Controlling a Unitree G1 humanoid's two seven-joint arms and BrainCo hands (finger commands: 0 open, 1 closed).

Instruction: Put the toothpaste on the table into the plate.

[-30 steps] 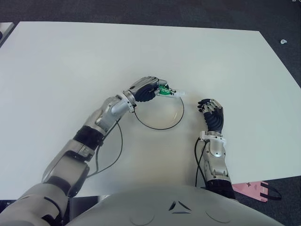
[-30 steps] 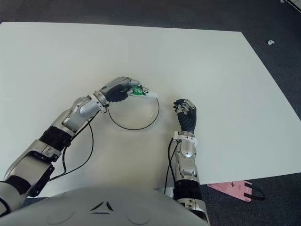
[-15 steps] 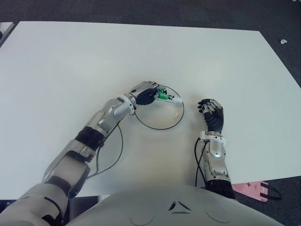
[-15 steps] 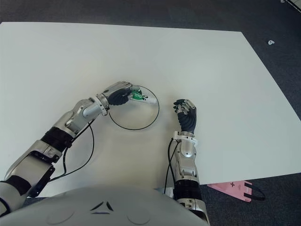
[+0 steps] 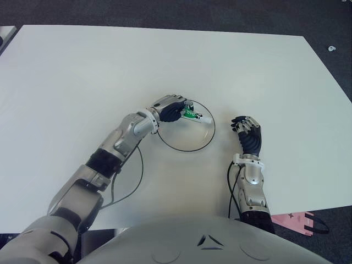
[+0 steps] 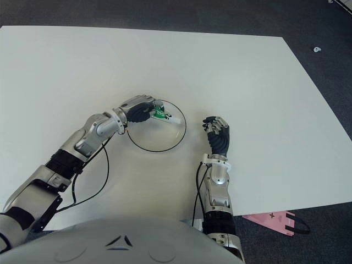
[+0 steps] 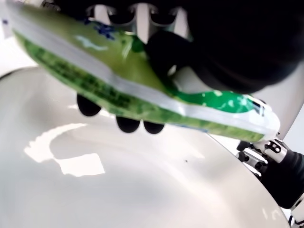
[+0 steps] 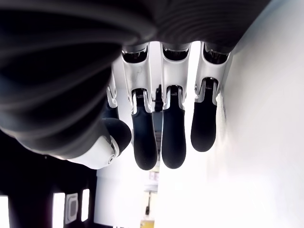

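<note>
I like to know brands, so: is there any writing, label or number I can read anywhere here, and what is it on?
Toothpaste, held by the left hand over the plate: white print on green, too blurred to read.
Pink thing by the table edge: a dark mark, too small to read.
Right hand, beside the plate: no writing.

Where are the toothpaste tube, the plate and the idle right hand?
toothpaste tube (image 5: pixel 192 115), left eye view, green printed middle.
plate (image 5: pixel 190 149), left eye view, near rim.
right hand (image 5: pixel 248 136), left eye view, back of hand.
</note>
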